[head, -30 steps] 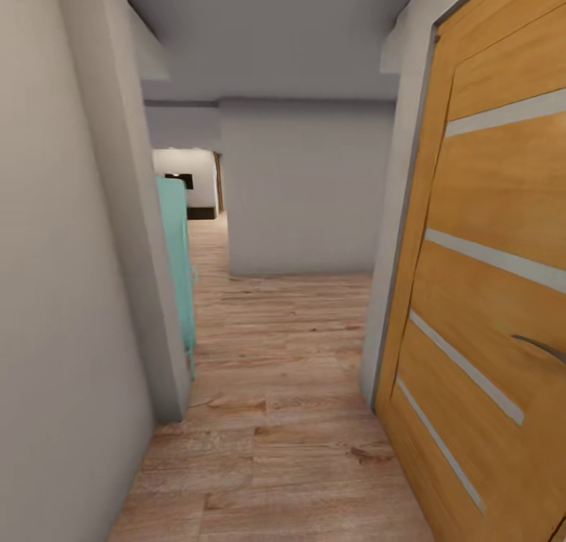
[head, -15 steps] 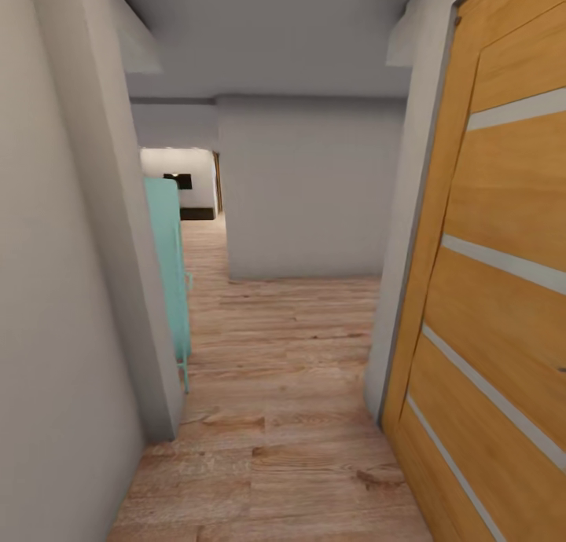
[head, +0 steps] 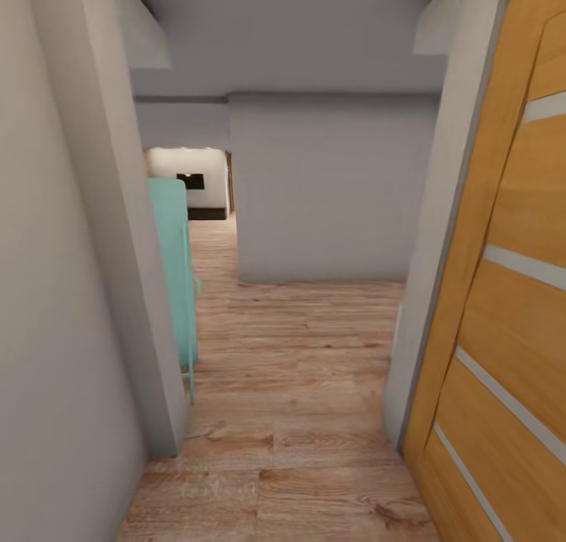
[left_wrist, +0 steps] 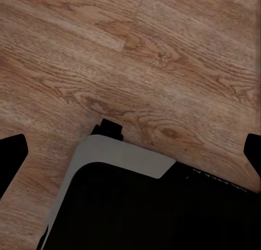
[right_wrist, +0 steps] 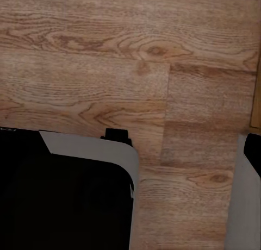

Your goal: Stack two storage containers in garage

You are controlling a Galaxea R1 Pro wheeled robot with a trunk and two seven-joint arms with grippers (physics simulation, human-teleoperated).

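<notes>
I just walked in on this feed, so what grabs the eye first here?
The tall honey-coloured wooden door with pale stripes fills the right side of the head view. A turquoise panel on thin legs pokes out past the left wall corner. The wood plank floor runs down the corridor toward a brighter room.

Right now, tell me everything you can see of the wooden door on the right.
The wooden door fills the right edge of the head view, from the top of the picture down to the plank floor. It looks like honey-orange wood veneer with visible grain, crossed by several thin pale grey stripes. It stands swung open, its edge close against a white wall corner. Its far side is cut off by the picture's edge, and no handle can be seen.
</notes>
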